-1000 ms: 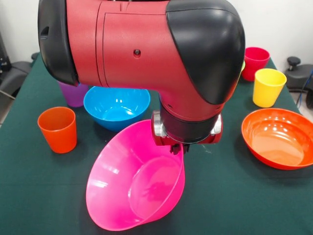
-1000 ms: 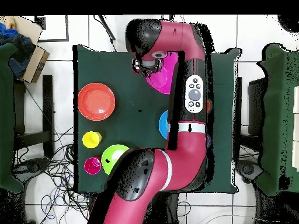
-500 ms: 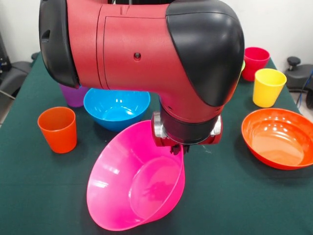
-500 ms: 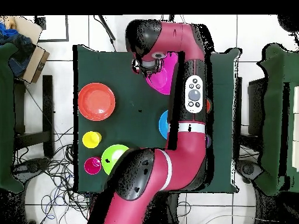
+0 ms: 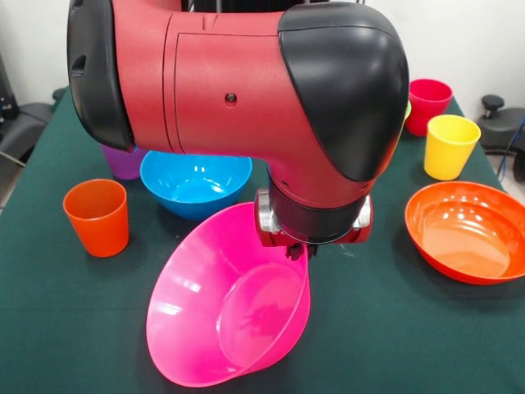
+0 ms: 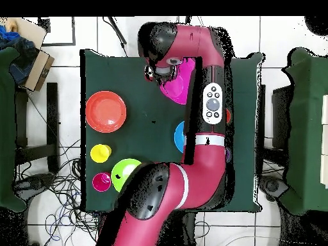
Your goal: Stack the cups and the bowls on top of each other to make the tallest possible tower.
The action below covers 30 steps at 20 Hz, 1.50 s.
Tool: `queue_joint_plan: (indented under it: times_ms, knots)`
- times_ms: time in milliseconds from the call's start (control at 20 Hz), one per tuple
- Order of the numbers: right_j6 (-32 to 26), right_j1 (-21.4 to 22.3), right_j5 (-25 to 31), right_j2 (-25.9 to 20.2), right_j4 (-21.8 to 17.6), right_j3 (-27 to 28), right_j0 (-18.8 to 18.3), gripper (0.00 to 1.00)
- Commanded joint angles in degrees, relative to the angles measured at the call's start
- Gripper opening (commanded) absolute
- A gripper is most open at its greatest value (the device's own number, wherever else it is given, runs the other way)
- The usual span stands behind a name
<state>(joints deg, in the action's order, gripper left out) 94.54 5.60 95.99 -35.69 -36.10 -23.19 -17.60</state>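
Note:
My gripper [image 5: 294, 246] hangs under the big red and black arm, shut on the right rim of the large pink bowl [image 5: 230, 312]. That bowl is tipped steeply, its opening facing up and to the left. From overhead, the gripper [image 6: 163, 73] sits at the pink bowl's [image 6: 180, 86] edge. Just behind stands a blue bowl [image 5: 195, 179], half hidden by the arm. To the left are an orange cup [image 5: 97, 216] and a purple cup [image 5: 123, 162]. An orange bowl [image 5: 467, 231], a yellow cup [image 5: 449, 145] and a red cup [image 5: 428, 105] are on the right.
A green bowl [image 6: 125, 172] shows in the overhead view beside the red cup [image 6: 101, 182] and yellow cup [image 6: 100, 153], close to the robot's base. The dark green tablecloth [image 5: 394, 328] covers the table. The arm hides much of the table's middle.
Hardly anything: the arm and the held pink bowl have barely moved in the front view. The other cups and bowls have not moved.

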Motion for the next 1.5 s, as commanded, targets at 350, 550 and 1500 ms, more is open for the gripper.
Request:
queue_joint_plan:
  times_ms: [350, 550, 1500]
  knots:
    - [-3.16, 1.32, -1.55, -0.38, -1.16, -0.20, -1.15, 0.00]
    - [-3.26, 0.90, -1.30, -0.91, -1.85, 0.87, -0.82, 0.00]
    - [0.13, 3.68, -1.67, 2.14, -0.43, -2.63, 0.56, 0.00]
